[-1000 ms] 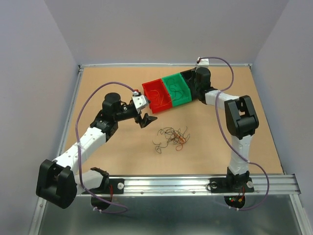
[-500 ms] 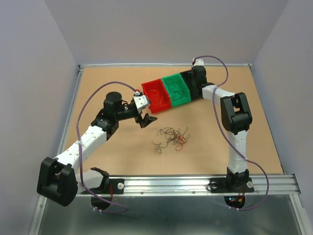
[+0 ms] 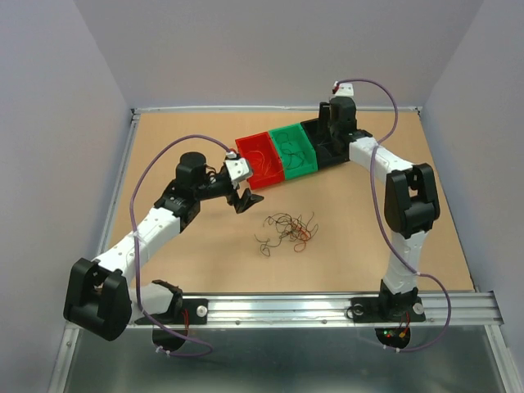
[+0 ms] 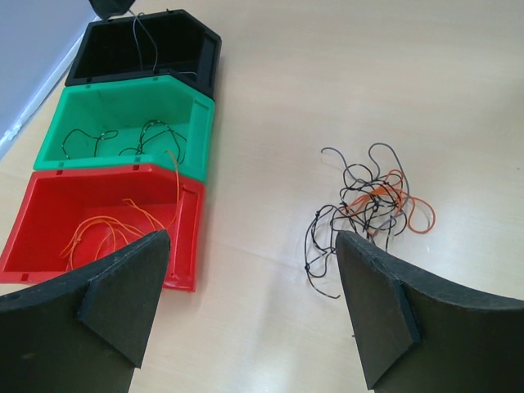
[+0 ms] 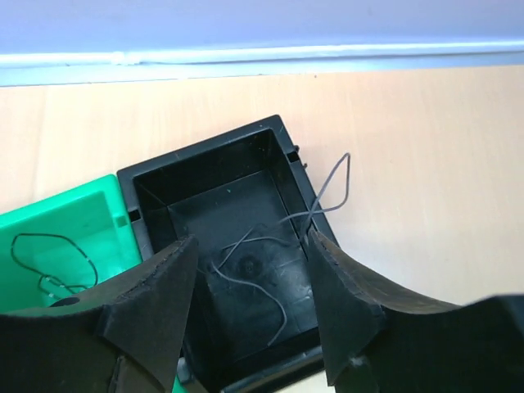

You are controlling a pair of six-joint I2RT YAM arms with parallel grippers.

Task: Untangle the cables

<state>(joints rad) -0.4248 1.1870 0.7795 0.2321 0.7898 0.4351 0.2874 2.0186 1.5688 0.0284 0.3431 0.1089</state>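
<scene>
Light, springy and snag-prone, the cables (image 4: 368,205) lie clumped near the red bin (image 4: 187,233), likely best pinched at a stray loop; the left gripper (image 4: 250,241) gapes wide, and the right gripper (image 5: 250,237) stands parted, empty.

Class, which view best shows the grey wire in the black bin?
Right wrist: it looks straight into the black bin, grey wire inside, one loop over the rim. Left wrist shows it faint and far. From the top the right arm partly hides the bin; no wire discernible.
</scene>
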